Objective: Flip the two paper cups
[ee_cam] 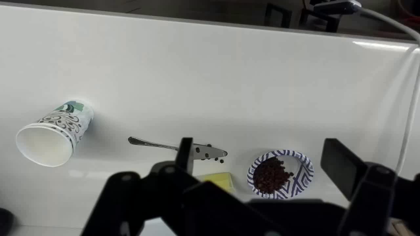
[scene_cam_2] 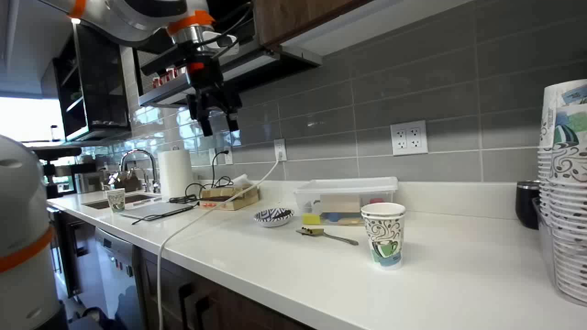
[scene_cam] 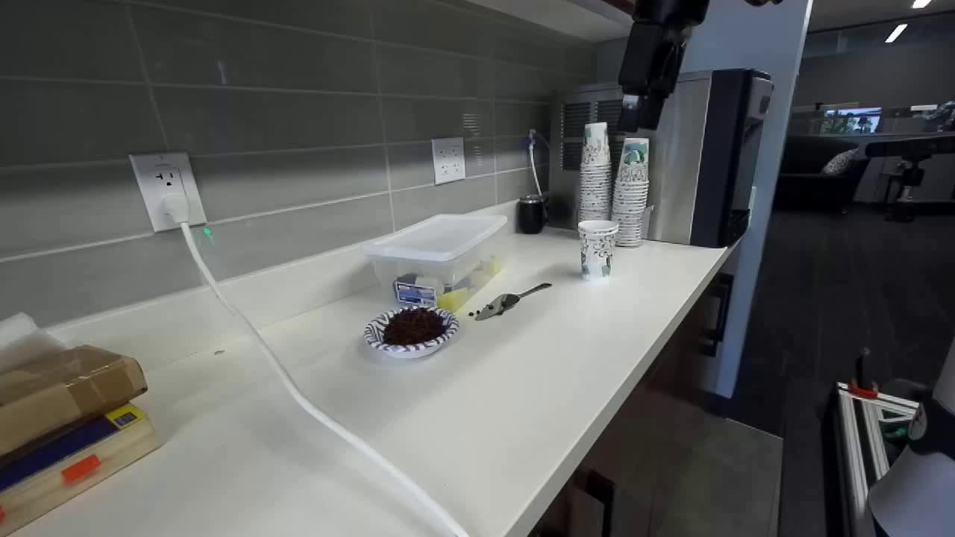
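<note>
Two whitish paper cups with a dark swirl print stand nested together, upright and mouth up, on the white counter. The nested paper cups show in both exterior views (scene_cam: 597,253) (scene_cam_2: 385,238) and at the left of the wrist view (ee_cam: 64,119). A doubled rim shows at the top; the inner cup's body is hidden. My gripper (scene_cam_2: 220,125) is open and empty, high above the counter. It also shows at the top of an exterior view (scene_cam: 640,112). In the wrist view its spread fingers (ee_cam: 262,154) frame the patterned bowl, well to the side of the cups.
A patterned bowl with dark contents (scene_cam: 412,328), a cake server (scene_cam: 503,304) and a lidded clear plastic tray (scene_cam: 440,246) lie near the wall. Tall cup stacks (scene_cam: 630,198) stand by a steel machine (scene_cam: 686,156). A white cord (scene_cam: 298,395) crosses the counter.
</note>
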Controlling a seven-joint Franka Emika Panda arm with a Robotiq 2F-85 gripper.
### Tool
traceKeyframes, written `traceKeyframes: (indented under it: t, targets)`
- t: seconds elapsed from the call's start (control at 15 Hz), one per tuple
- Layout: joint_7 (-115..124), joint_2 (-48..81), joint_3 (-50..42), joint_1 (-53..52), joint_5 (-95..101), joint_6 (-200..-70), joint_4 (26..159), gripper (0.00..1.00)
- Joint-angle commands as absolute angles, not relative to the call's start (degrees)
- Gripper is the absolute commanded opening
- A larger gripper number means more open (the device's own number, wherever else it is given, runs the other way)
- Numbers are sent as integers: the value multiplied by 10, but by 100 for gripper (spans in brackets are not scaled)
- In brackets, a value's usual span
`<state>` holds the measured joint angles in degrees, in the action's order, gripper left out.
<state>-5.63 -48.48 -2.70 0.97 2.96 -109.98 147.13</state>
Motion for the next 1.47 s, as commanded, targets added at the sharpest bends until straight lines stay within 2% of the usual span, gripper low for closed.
traceKeyframes:
  t: [0.0,0.53,1.4]
  targets:
    - [-55,-485,-28,8,30,-1099,1470,100]
    - [-58,-462,-19,5,40,-1109,1460,100]
    - [-259,-223,-9,-18,233,-1139,1359,100]
